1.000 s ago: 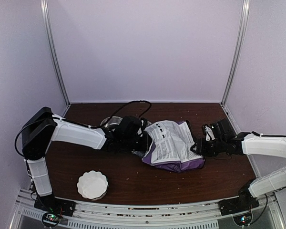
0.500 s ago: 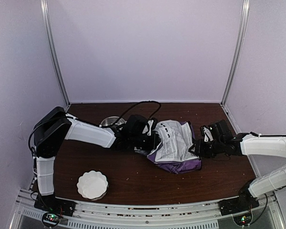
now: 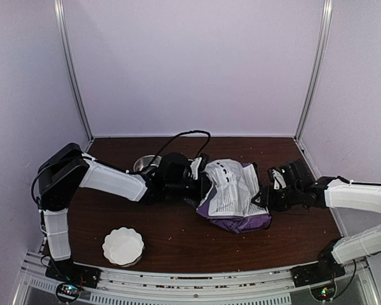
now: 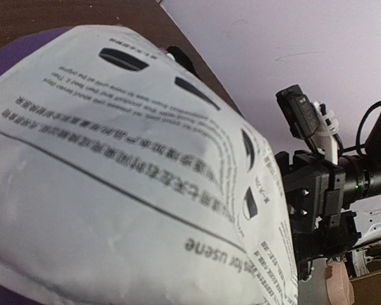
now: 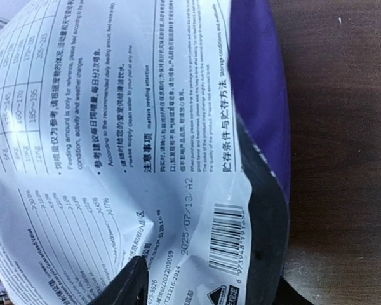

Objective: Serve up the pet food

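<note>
Nearest the arm bases, well short of the left claw [image 3: 200, 178] and off to its left, a white fluted bowl [image 3: 122, 246] sits alone on the dark wooden table [image 3: 190, 235]. Farther in, both claws meet a purple-and-white printed bag [image 3: 232, 194] that lies between them. The left claw is at the bag's left edge, where that edge stands up off the table, and it looks closed down on the thin film there. Its own fingers are out of its wrist view, much of which the white printed panel [image 4: 114, 178] fills. The right claw [image 3: 264, 198] is against the bag's right edge. In its wrist view one dark fingertip [image 5: 130, 284] overlaps the white panel [image 5: 146, 127] near the barcode, and bare table [image 5: 343, 127] lies to the right past the purple border. The other finger can only just be made out at the bottom edge, and this claw stands open, but whether it grips the bag cannot be told. The pet food does not show in any view, and nothing of the bag's inside is visible. Behind the left claw and to its left, a shiny metal bowl [image 3: 146, 163] peeks out past the left forearm. A black cable [image 3: 185, 135] arcs above that arm toward the back wall.
</note>
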`<state>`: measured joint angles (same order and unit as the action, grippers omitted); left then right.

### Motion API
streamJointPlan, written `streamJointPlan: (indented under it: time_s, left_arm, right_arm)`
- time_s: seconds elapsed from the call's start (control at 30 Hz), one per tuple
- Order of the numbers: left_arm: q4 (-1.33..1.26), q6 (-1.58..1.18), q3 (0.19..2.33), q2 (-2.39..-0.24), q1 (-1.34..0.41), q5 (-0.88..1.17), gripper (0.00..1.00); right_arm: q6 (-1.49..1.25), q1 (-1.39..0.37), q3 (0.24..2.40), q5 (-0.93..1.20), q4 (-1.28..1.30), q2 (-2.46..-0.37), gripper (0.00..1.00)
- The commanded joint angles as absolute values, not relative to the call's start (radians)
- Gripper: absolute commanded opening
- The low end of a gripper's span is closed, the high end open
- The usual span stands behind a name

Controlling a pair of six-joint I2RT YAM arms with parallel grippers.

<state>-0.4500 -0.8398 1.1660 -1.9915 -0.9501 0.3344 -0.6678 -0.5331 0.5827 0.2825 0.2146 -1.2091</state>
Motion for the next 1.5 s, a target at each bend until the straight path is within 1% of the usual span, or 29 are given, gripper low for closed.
streamJointPlan:
  time_s: [0.0, 0.07, 0.17, 0.27, 0.47, 0.6, 0.77, 0.87, 1.03, 1.13, 1.23, 1.4, 1.47]
  left_arm:
    - [-0.665, -0.887, 1.139, -1.879, -0.971, 0.428, 0.0]
    - [-0.636, -0.887, 1.13, -1.851, -0.97, 0.422, 0.0]
    - [-0.587, -0.872, 1.119, -1.813, -0.968, 0.415, 0.0]
    - [-0.589, -0.867, 1.099, -1.779, -0.968, 0.413, 0.0]
    - [-0.571, -0.841, 1.093, -1.734, -0.968, 0.4, 0.0]
    - [-0.531, -0.817, 1.102, -1.732, -0.968, 0.388, 0.0]
    - [-0.525, -0.816, 1.092, -1.728, -0.968, 0.393, 0.0]
    - [-0.534, -0.816, 1.091, -1.725, -0.968, 0.402, 0.0]
    - [-0.542, -0.816, 1.094, -1.722, -0.968, 0.413, 0.0]
    - [-0.541, -0.815, 1.093, -1.718, -0.968, 0.414, 0.0]
    - [-0.541, -0.812, 1.09, -1.711, -0.968, 0.414, 0.0]
    - [-0.54, -0.802, 1.078, -1.692, -0.968, 0.407, 0.0]
    - [-0.54, -0.8, 1.07, -1.683, -0.968, 0.402, 0.0]
  right_arm:
    - [-0.628, -0.546, 0.648, 0.259, 0.28, -1.13, 0.59]
    - [-0.6, -0.545, 0.673, 0.216, 0.335, -1.095, 0.67]
    - [-0.551, -0.546, 0.748, 0.129, 0.448, -1.048, 0.73]
    - [-0.506, -0.556, 0.827, 0.05, 0.539, -1.002, 0.75]
    - [-0.45, -0.61, 0.965, -0.035, 0.617, -0.951, 0.79]
    - [-0.455, -0.61, 0.961, -0.063, 0.63, -0.978, 0.78]
    - [-0.49, -0.643, 0.934, 0.071, 0.54, -0.988, 0.74]
    - [-0.51, -0.736, 0.978, 0.083, 0.505, -1.007, 0.75]
    - [-0.511, -0.927, 1.071, 0.033, 0.458, -1.082, 0.76]
    - [-0.489, -0.997, 1.125, 0.002, 0.449, -1.143, 0.76]
    - [-0.471, -1.034, 1.178, -0.084, 0.49, -1.215, 0.75]
    - [-0.467, -1.059, 1.236, -0.213, 0.563, -1.323, 0.65]
    - [-0.467, -1.066, 1.257, -0.24, 0.585, -1.351, 0.58]
